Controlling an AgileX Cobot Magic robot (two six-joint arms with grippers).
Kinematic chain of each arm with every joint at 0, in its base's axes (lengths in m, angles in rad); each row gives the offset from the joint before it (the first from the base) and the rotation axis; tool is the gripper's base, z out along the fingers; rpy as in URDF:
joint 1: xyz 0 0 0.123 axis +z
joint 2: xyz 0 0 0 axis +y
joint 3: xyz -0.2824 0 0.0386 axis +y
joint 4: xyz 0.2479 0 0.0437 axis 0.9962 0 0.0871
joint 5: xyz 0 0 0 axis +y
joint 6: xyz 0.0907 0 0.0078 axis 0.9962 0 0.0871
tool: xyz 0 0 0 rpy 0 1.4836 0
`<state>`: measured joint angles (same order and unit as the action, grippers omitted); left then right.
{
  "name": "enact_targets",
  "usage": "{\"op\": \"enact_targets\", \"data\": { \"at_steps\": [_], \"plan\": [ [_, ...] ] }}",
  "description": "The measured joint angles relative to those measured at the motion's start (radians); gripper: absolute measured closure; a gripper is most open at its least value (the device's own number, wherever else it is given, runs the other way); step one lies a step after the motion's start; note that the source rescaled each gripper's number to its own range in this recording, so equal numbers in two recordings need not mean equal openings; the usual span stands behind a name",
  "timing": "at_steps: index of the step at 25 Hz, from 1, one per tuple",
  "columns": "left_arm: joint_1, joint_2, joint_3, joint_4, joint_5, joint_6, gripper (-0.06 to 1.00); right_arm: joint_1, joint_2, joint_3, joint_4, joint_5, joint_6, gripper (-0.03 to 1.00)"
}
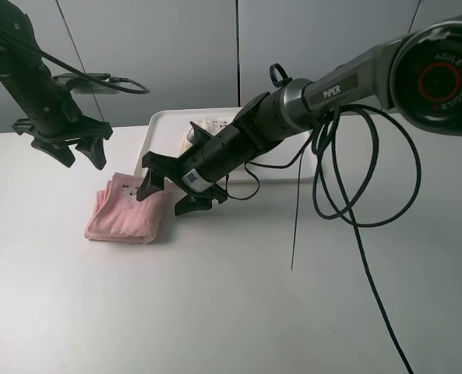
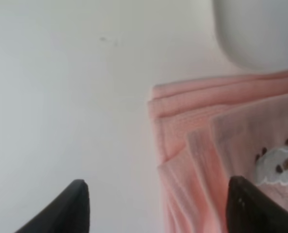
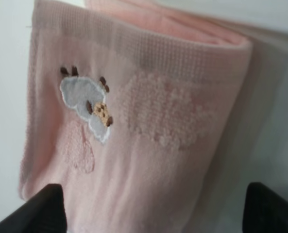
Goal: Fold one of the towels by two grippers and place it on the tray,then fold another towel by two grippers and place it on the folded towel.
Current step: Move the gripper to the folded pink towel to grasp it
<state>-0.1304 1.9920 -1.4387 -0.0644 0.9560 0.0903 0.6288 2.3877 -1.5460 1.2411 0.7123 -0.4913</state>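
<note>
A folded pink towel [image 1: 124, 210] with a small embroidered patch lies on the white table, left of center. It fills the right wrist view [image 3: 158, 107] and shows in the left wrist view [image 2: 221, 126]. A white tray [image 1: 168, 125] stands behind it and holds a folded pale towel [image 1: 209, 127]. My right gripper [image 1: 167, 195] is open and empty, hovering low over the pink towel's right edge [image 3: 156, 213]. My left gripper [image 1: 81, 158] is open and empty, raised above the table up-left of the pink towel; in its wrist view [image 2: 158, 208] it straddles the towel's layered edge.
The right arm reaches across the tray's front, hiding part of it. Black cables [image 1: 347, 179] hang from that arm down to the table at right. The tray's rounded corner [image 2: 260, 29] shows in the left wrist view.
</note>
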Motion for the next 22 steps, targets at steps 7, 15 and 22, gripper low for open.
{"op": "enact_targets", "data": {
  "at_steps": [7, 15, 22],
  "plan": [
    [0.000, 0.000, 0.000, -0.016, -0.005, 0.011, 0.14, 0.022, 0.014, -0.002, 0.004, -0.029, 0.020, 0.26],
    [0.000, 0.000, 0.000, -0.016, -0.006, 0.011, 0.14, 0.036, 0.032, -0.004, 0.025, -0.037, 0.028, 0.36],
    [0.000, 0.000, 0.000, -0.016, -0.006, 0.016, 0.14, 0.037, 0.046, -0.004, 0.019, -0.055, -0.001, 0.87]
  ]
}}
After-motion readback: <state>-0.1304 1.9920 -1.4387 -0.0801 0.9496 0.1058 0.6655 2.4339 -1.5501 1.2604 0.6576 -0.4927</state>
